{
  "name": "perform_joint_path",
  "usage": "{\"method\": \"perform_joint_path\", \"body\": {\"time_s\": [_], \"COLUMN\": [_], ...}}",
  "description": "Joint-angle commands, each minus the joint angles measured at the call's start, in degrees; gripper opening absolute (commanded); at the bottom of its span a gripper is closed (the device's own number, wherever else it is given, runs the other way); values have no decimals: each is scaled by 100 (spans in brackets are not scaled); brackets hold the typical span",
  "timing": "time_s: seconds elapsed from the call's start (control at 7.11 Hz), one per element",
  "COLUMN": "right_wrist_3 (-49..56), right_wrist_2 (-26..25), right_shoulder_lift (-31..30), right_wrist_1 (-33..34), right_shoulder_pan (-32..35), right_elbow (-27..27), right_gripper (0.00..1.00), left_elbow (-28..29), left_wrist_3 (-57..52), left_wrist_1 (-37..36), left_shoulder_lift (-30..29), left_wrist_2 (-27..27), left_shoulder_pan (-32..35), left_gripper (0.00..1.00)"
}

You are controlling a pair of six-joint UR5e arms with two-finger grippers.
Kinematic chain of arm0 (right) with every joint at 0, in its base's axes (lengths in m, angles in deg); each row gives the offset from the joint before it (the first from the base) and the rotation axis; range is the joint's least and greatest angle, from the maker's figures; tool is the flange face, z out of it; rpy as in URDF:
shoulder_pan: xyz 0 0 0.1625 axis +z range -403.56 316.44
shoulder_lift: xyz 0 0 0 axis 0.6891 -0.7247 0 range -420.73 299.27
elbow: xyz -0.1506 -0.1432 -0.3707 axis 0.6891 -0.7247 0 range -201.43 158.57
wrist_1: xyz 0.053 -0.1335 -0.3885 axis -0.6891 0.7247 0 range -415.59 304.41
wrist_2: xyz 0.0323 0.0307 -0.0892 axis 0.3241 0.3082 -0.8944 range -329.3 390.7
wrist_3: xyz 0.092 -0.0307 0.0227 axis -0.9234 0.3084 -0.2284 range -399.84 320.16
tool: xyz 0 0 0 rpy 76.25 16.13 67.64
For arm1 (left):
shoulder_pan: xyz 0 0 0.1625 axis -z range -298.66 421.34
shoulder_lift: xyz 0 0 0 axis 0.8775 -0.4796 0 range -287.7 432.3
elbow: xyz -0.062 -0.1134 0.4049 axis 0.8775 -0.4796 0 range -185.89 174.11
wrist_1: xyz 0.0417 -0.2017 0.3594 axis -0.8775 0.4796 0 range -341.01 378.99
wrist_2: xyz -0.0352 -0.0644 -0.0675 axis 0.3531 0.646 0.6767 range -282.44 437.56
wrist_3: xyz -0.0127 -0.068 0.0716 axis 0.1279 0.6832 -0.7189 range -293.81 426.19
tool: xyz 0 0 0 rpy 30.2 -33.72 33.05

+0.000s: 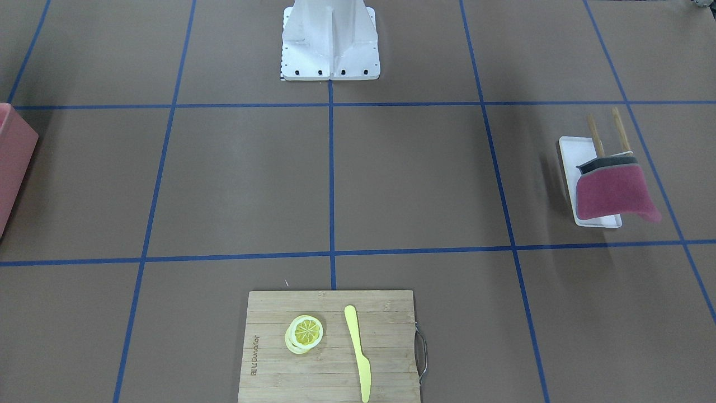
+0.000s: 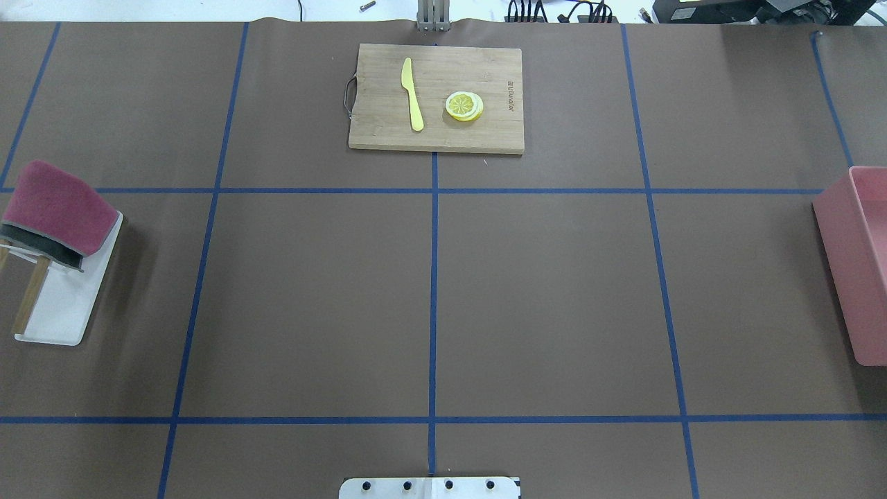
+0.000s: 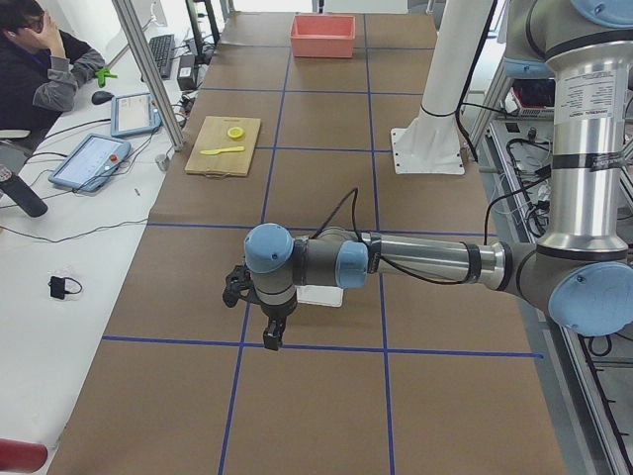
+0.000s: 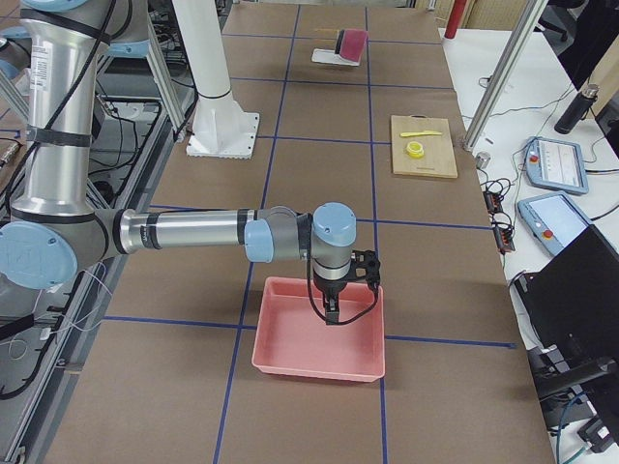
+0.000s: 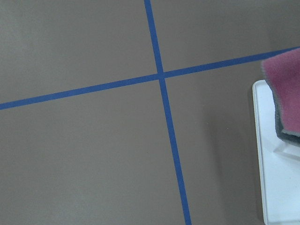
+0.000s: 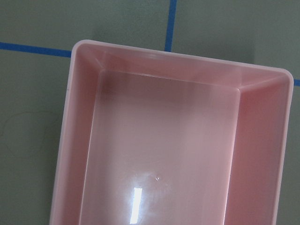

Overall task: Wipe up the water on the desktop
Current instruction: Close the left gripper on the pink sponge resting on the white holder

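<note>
The desktop is a brown surface with blue tape squares; I see no water on it. A magenta cloth hangs over a small wooden rack on a white tray at the table's left end; it also shows in the left wrist view. My left gripper points down over the desktop beside that tray; I cannot tell whether it is open or shut. My right gripper hangs over a pink bin; I cannot tell its state either.
A bamboo cutting board at the far middle carries a yellow knife and lemon slices. The pink bin sits at the right end and looks empty in the right wrist view. The white robot pedestal stands at the near edge.
</note>
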Motion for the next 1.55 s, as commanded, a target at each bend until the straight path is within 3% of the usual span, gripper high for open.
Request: {"method": "perform_joint_path", "body": {"time_s": [0.0,0.28,0.56,1.13,1.41], "right_wrist_3": [0,0,9,0,-236], "right_wrist_2": [-9,26,0,-61,-70], "right_shoulder_lift": [1,-25,-139,-8,80], "right_wrist_1": [5,5,6,-3,-38], "right_shoulder_pan": [5,40,41,102,251], "right_elbow": [1,201,642,1204,1292], "right_gripper": [100,100,100,100,100], "left_elbow": [-458,-479,-636,-848,-542], "left_wrist_3": [-11,-11,-11,-2,259], "left_wrist_1": [-25,-16,-25,115,834], "left_shoulder_lift": [251,322,323,70,-335], "left_wrist_2": [1,-42,-567,-517,-526], "left_shoulder_pan": [-7,2,11,20,72], "left_gripper": [99,99,99,99,99]}}
